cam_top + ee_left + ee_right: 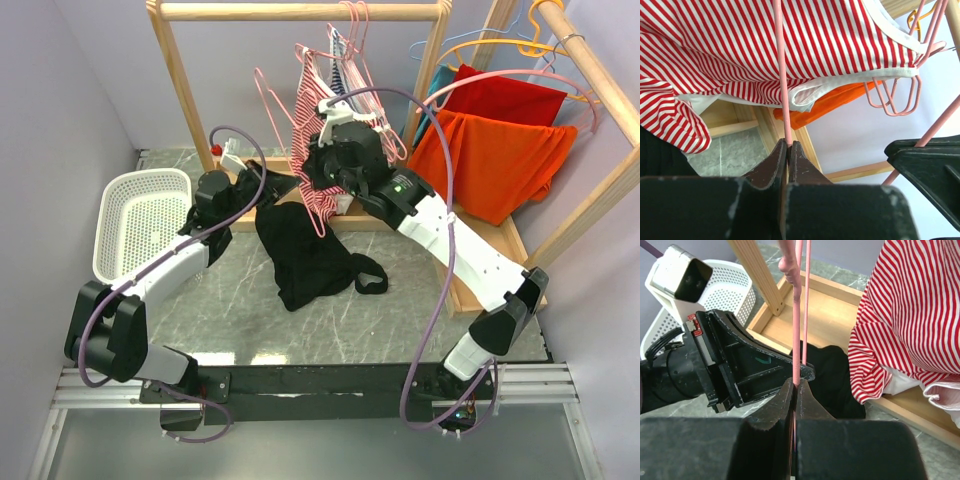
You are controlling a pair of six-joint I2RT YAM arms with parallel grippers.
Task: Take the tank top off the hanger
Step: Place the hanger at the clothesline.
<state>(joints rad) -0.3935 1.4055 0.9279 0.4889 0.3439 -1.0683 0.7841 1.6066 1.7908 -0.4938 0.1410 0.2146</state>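
Two claws are gripping the same pink wire hanger (782,75): the left claw (787,146) is pinching shut on one thin run of it, and the right claw (796,384) is squeezing tight on another, with neither touching cloth. The red-and-white striped tank top (306,128) is hanging behind that hanger at about 12 o'clock in the overhead view, under the wooden clothes rack (300,12) and above the table (230,320). The likeliest trouble is coming from the thin, smooth wire. It is liable to be sliding or twisting between the pads once either arm is pulling, and two arms pulling against each other are likely to be bending it. Other pink hangers are crowding just beside it, so any tug is threatening to snag them or unhook the wrong one. A freed top is at risk of dropping onto the crumpled black garment (305,255) at its 6 o'clock. Overhead, the right arm is covering much of the top's lower half. The straps' seat on their own hanger is lying out of view, and the hook is blending into its neighbours, so I am not managing to tell which wire belongs to which hanger.
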